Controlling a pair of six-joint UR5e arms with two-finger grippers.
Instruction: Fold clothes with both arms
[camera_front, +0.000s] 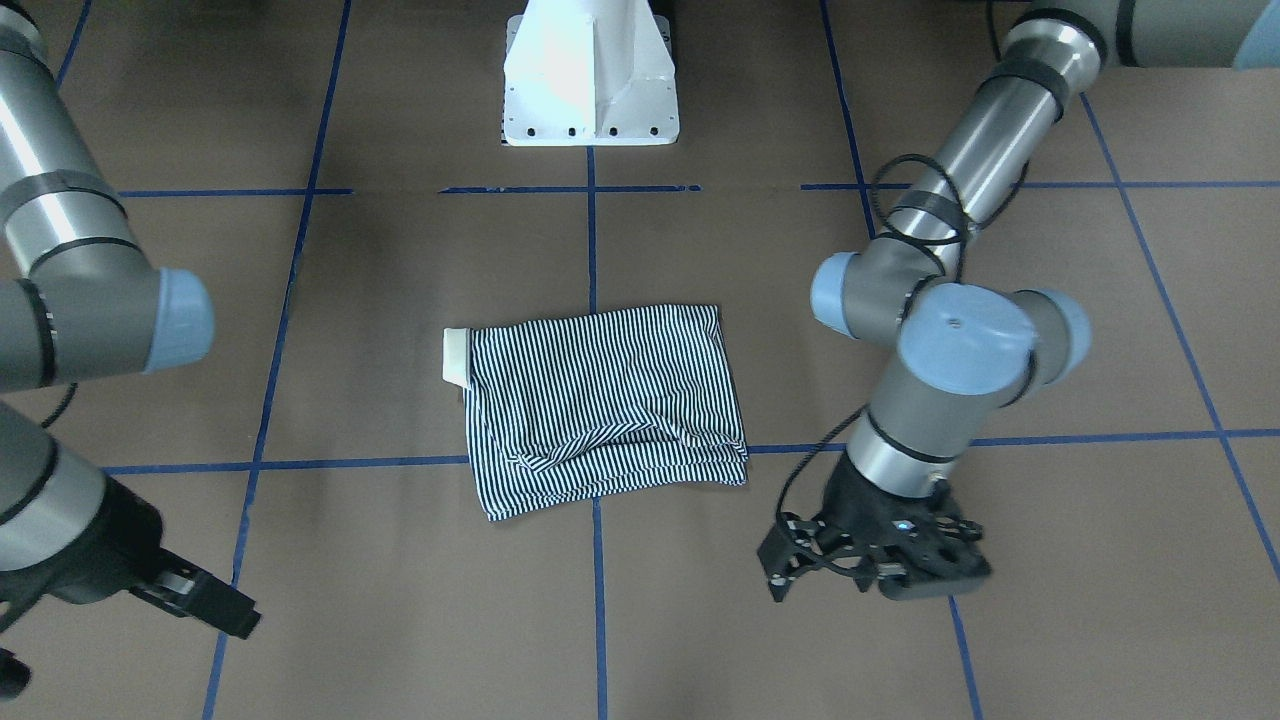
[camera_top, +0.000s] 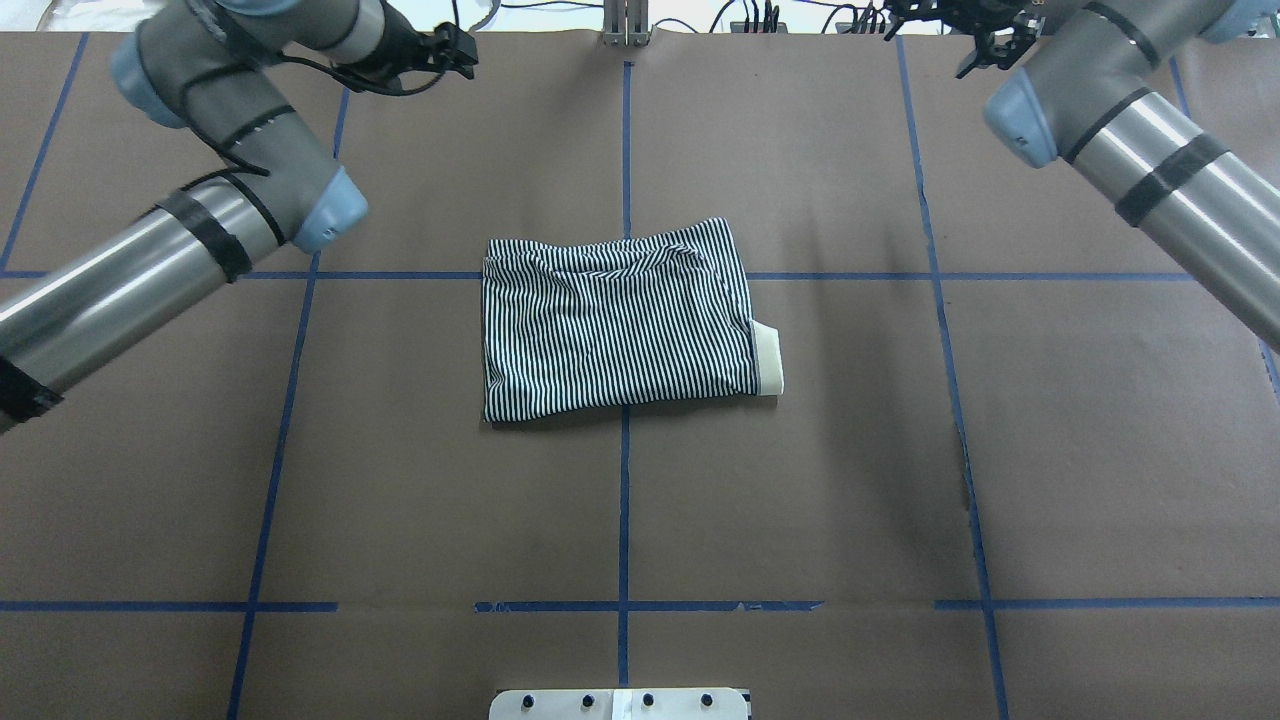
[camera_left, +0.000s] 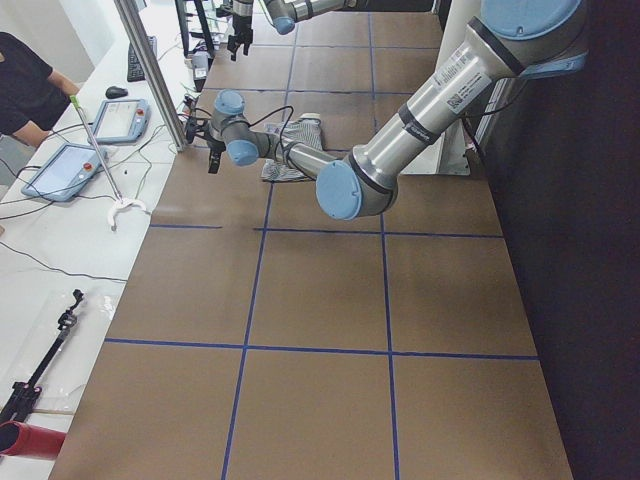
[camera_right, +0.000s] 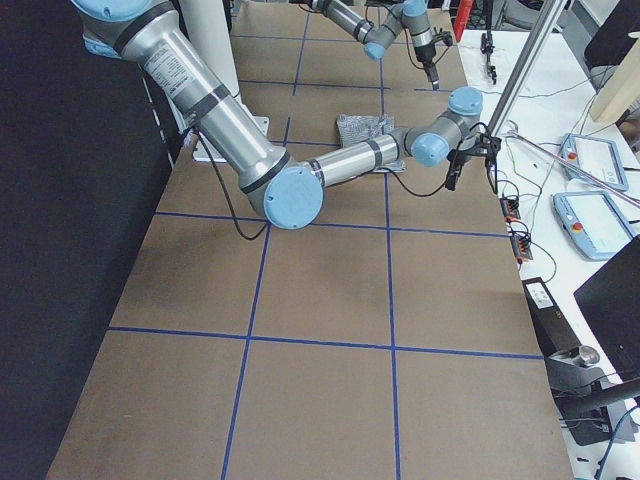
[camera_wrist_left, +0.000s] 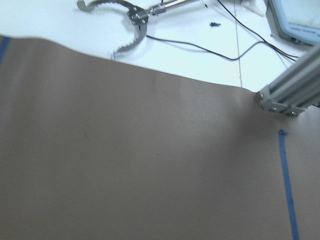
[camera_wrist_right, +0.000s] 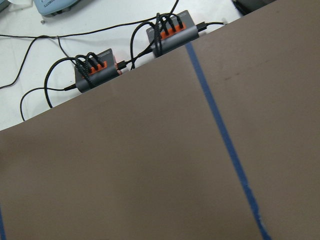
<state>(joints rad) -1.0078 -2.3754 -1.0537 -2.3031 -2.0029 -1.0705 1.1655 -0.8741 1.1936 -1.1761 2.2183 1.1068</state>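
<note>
Front-facing view: I see the striped polo shirt (camera_front: 605, 405) folded into a rough rectangle mid-table, lying across the blue tape line (camera_front: 592, 250), with its cream collar (camera_front: 455, 356) poking out at one end. My left gripper (camera_front: 868, 572) hangs well apart from it, jaws spread and empty. The right gripper (camera_front: 195, 598) is cut off by the frame edge, but its jaws stand open. Overhead, both grippers sit by the table's far edge, and the shirt lies between the arms. The wrist cameras show brown table paper (camera_wrist_left: 150, 175) and cables (camera_wrist_right: 50, 85)
</note>
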